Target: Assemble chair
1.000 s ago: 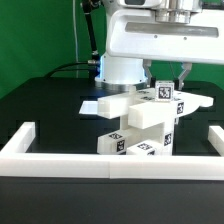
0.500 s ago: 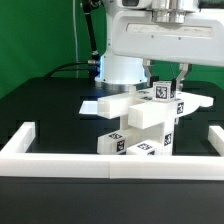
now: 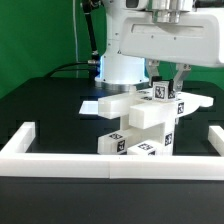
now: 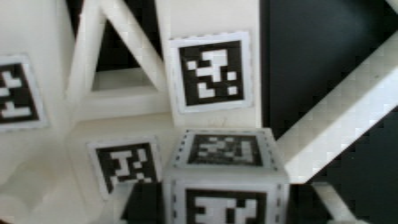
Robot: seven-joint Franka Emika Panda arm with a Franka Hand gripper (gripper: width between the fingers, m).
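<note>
The partly built white chair (image 3: 140,120) stands on the black table just behind the front border wall, with tagged slabs and bars stacked at angles. At its top right a small tagged white block sits. My gripper (image 3: 168,80) hangs straight above it, one finger on each side of the block. In the wrist view the block (image 4: 222,160) shows its square tagged end between the dark fingers (image 4: 146,200), which press against its sides. Beyond it lie the chair's tagged slats (image 4: 210,70).
A low white border wall (image 3: 110,160) runs along the front, with side sections (image 3: 22,138) at the exterior view's left and right. A flat white piece (image 3: 92,103) lies on the table behind the chair. The robot's base (image 3: 120,65) stands at the back.
The wrist has turned a good deal over the block, so the two fingers look closer together in the exterior view. The held block has turned with the gripper; the other chair parts have not moved.
</note>
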